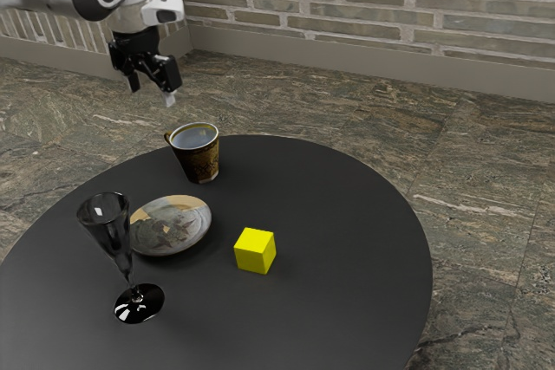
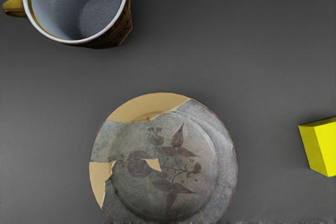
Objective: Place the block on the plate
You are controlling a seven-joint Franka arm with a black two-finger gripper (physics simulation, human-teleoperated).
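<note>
The solid yellow cube-shaped block (image 1: pixel 255 250) sits flat on the black worktop (image 1: pixel 347 214), just below the exterior frame's centre. The round grey plate (image 1: pixel 171 225), tan-patched with dark leaf motifs, lies face up, left of centre, apart from the block.

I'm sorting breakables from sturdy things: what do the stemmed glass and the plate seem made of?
The stemmed glass looks like dark, glossy glass: sharp highlights, see-through bowl. The plate is probably glazed ceramic or stoneware, given its mottled grey and tan surface with a leaf pattern, though painted metal isn't ruled out.
</note>
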